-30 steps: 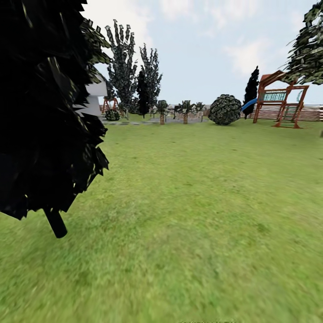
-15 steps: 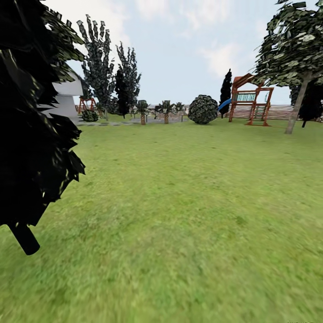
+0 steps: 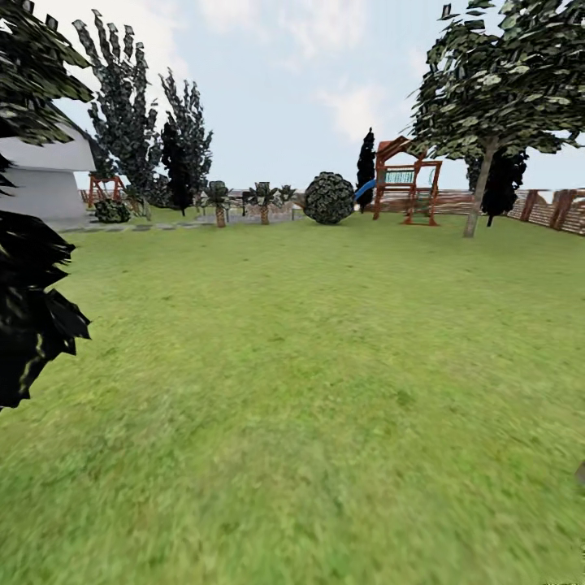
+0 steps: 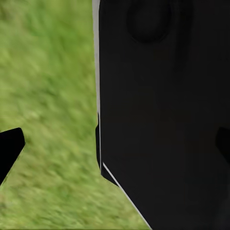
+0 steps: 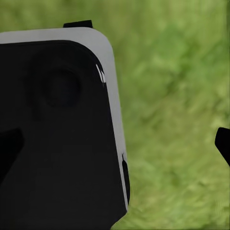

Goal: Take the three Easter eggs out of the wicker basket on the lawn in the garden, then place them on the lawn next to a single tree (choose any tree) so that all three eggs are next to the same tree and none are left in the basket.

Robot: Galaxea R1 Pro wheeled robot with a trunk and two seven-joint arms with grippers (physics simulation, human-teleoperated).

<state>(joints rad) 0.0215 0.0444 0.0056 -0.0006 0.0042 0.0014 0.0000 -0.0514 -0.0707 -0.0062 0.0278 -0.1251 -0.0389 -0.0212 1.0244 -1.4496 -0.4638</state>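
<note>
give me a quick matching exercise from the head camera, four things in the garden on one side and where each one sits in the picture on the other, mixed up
Things:
1. white house
2. round bush
3. wooden play tower
4. tree with the pale trunk

Places:
a. far middle, just left of the play tower
b. right of the play tower, leafy crown reaching the top right
c. left edge, behind dark foliage
d. far side of the lawn, with a blue slide on its left

Pairs: 1-c, 2-a, 3-d, 4-b
</note>
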